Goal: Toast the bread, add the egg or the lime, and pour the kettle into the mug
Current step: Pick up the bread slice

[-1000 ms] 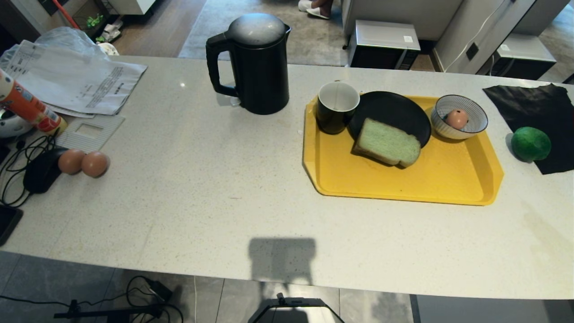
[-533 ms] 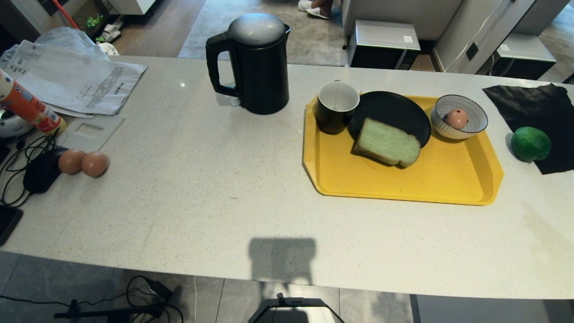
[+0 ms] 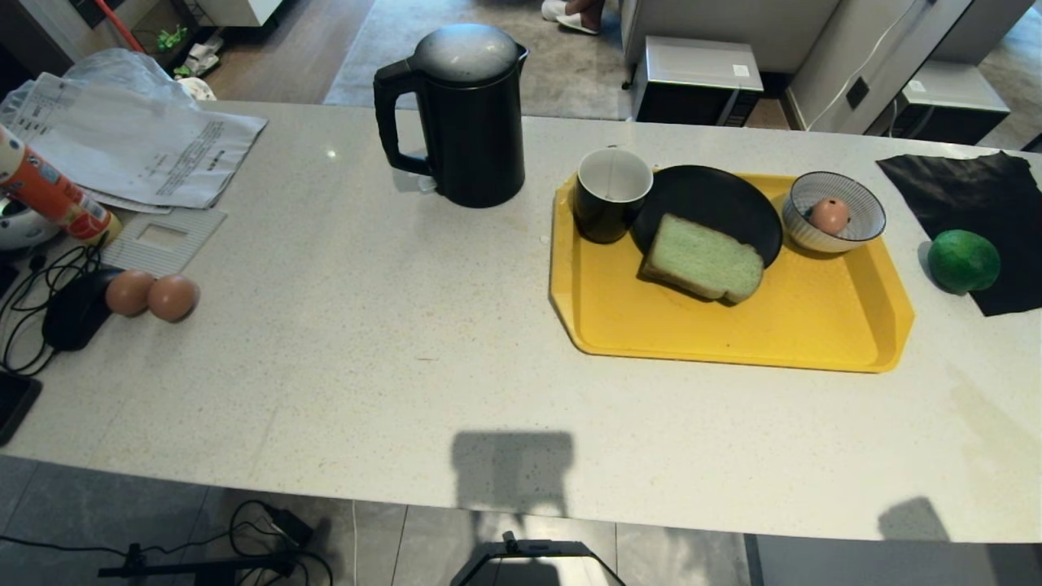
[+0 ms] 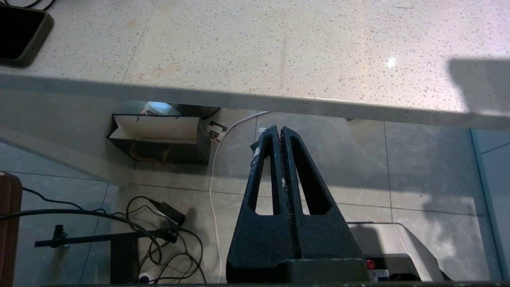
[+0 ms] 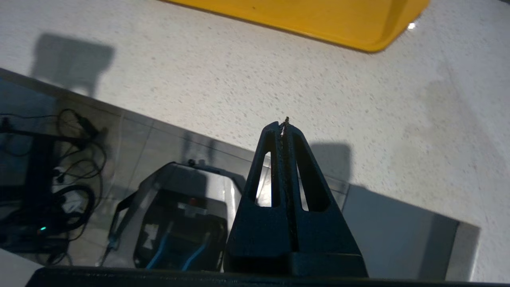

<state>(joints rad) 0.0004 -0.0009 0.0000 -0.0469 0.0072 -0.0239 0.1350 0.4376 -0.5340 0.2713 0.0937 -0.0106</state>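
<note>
The pale green bread lies half on a black plate on the yellow tray. The black mug stands at the tray's far left corner. An egg sits in a striped bowl on the tray. The lime rests on a black cloth to the right. The black kettle stands left of the tray. My right gripper is shut and empty at the counter's near edge, below the tray. My left gripper hangs shut above counter height.
Two more eggs lie at the counter's left, beside cables and a dark device. Papers and an orange can sit at the far left. A black cloth covers the right end.
A new shadow has appeared at the counter's near right edge. Nothing on the counter has moved.
</note>
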